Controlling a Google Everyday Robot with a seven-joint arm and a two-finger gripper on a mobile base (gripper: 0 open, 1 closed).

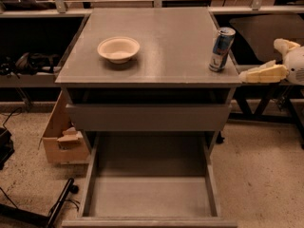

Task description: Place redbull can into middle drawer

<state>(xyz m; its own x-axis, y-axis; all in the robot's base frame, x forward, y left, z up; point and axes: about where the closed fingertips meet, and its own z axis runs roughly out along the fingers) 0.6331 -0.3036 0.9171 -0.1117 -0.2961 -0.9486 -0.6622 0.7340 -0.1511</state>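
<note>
End effector [267, 63] partly cropped, right edge

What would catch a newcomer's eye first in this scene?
The middle drawer gapes open at the bottom. On the cabinet top above, the redbull can stands upright near the right edge, a white bowl to its left. The claw hovers just off that right edge, beside the can.
</note>
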